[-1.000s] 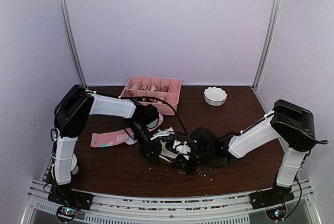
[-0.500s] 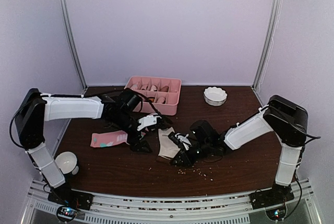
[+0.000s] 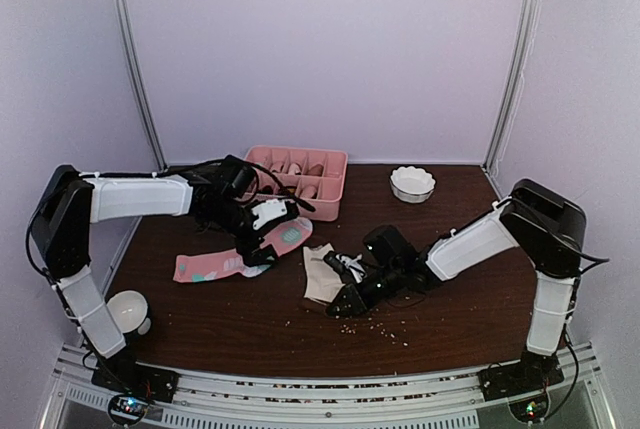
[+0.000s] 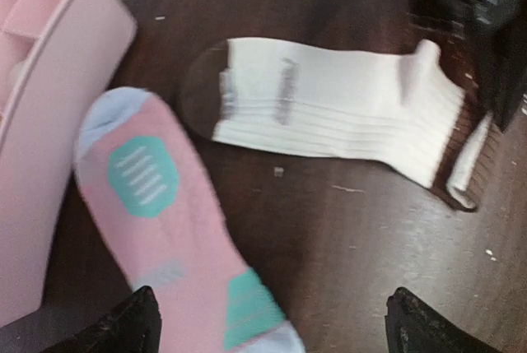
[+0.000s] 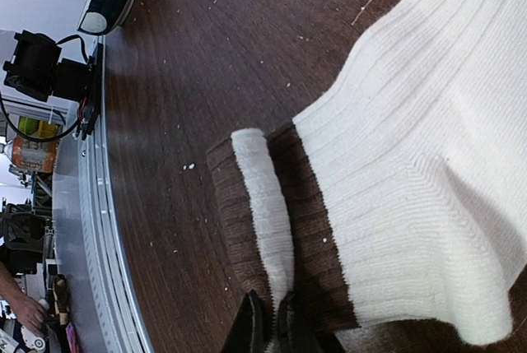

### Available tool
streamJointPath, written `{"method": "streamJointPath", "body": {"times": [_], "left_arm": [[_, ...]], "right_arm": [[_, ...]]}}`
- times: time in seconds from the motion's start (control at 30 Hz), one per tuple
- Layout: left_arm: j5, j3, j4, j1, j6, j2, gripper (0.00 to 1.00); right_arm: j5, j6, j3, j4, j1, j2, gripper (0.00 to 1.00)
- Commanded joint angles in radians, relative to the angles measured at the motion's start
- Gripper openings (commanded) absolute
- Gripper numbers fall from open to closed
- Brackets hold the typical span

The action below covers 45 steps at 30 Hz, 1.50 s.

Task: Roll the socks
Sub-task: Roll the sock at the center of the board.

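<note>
Dark desk (image 3: 460,319): your 2 socks lie flat mid-desk, neither rolled. Your left gripper (image 4: 276,324) holds its jaws spread over the pink sock (image 4: 165,229); your right gripper (image 5: 268,324) seemingly pinches the cream sock (image 5: 412,164) by its cuff.

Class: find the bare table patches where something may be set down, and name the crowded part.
Free: front strip between pink sock and rail; back-right corner between white bowl and right arm. Crowded: centre, around cream sock, left gripper, right gripper and pink tray.
</note>
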Motion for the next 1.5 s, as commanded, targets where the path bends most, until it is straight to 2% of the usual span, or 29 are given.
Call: {"method": "streamJointPath", "body": {"times": [0.0,0.2,0.3,0.4,0.6,1.0,1.23,1.47], "left_arm": [[0.12,-0.087,-0.001,-0.118,0.134,-0.072,0.94],[0.151,-0.124,0.044,-0.274,0.186,-0.047,0.79],[0.145,-0.11,0.068,-0.299,0.185,-0.005,0.71],[0.135,-0.089,0.079,-0.301,0.186,0.037,0.62],[0.112,-0.069,0.109,-0.302,0.201,0.096,0.51],[0.085,-0.053,0.106,-0.302,0.219,0.146,0.47],[0.09,-0.034,0.041,-0.301,0.228,0.195,0.23],[0.092,-0.015,-0.004,-0.297,0.197,0.23,0.14]], "right_arm": [[0.037,0.03,-0.008,-0.236,-0.012,0.079,0.0],[-0.053,0.123,0.02,-0.248,-0.051,0.14,0.0],[-0.064,0.12,0.032,-0.273,-0.06,0.151,0.0],[-0.072,0.119,0.036,-0.286,-0.069,0.156,0.0],[-0.089,0.108,0.041,-0.301,-0.076,0.167,0.0],[-0.103,0.106,0.025,-0.287,-0.086,0.167,0.0],[-0.11,0.137,0.022,-0.254,-0.091,0.153,0.0],[-0.083,0.124,0.017,-0.259,-0.096,0.114,0.11]]}}
